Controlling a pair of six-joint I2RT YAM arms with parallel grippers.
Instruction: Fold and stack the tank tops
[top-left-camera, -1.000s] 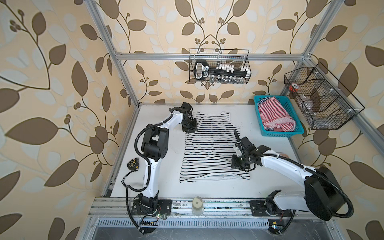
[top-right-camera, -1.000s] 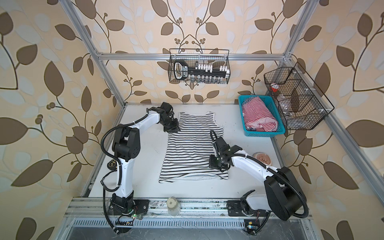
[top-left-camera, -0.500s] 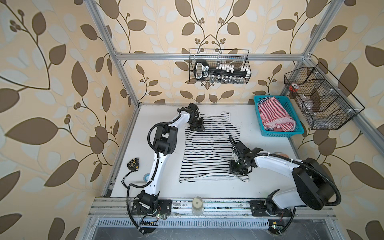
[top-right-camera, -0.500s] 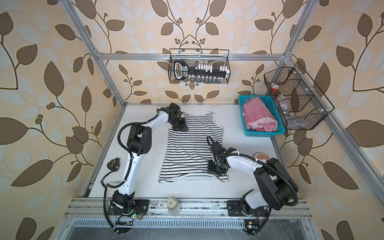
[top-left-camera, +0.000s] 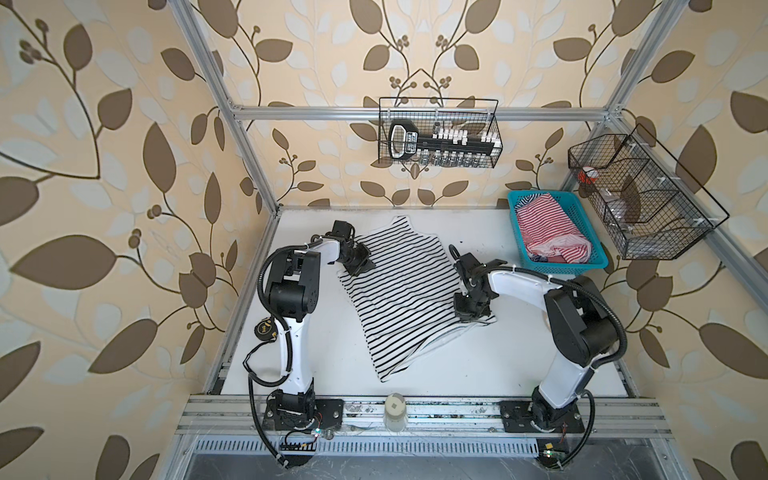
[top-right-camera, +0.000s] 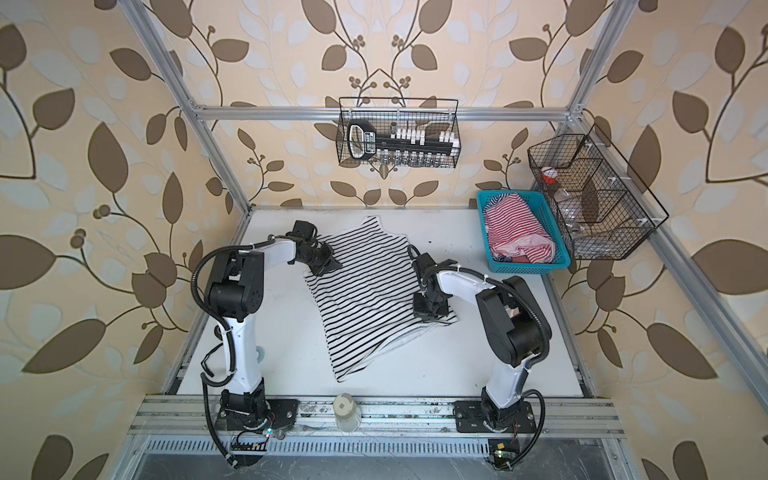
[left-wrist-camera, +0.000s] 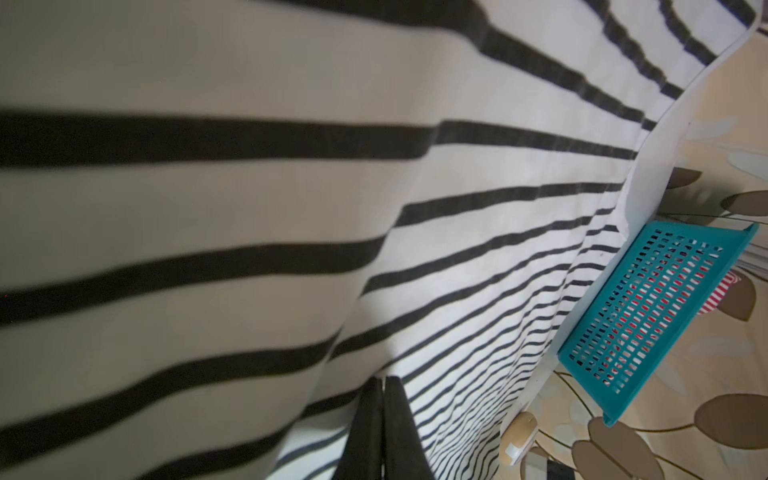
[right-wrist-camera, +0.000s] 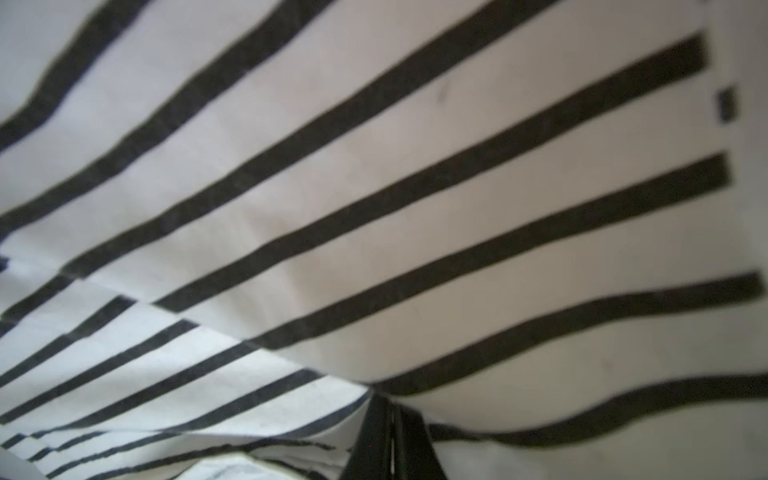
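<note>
The black-striped tank top (top-left-camera: 399, 291) lies askew across the white table (top-left-camera: 316, 365) in both top views, with one hem corner pointing toward the front rail. My left gripper (top-left-camera: 358, 266) is shut on its far-left edge. My right gripper (top-left-camera: 467, 313) is shut on its right hem edge, where the cloth bunches. In the left wrist view the gripper (left-wrist-camera: 382, 382) pinches striped fabric (left-wrist-camera: 249, 208) that lies on the table. The right wrist view shows the same for that gripper (right-wrist-camera: 392, 405). The red-striped tank top (top-left-camera: 548, 232) sits crumpled in the teal basket (top-left-camera: 514, 224).
The teal basket stands at the table's back right corner. A wire basket (top-left-camera: 438, 139) hangs on the back wall and another wire basket (top-left-camera: 640, 199) on the right wall. A small jar (top-left-camera: 395, 409) sits on the front rail. A round black object (top-left-camera: 264, 328) lies beside the left arm.
The left jaws have closed on the top's edge and drawn it leftward. The black-striped top, which lay straight, is now skewed diagonally.
</note>
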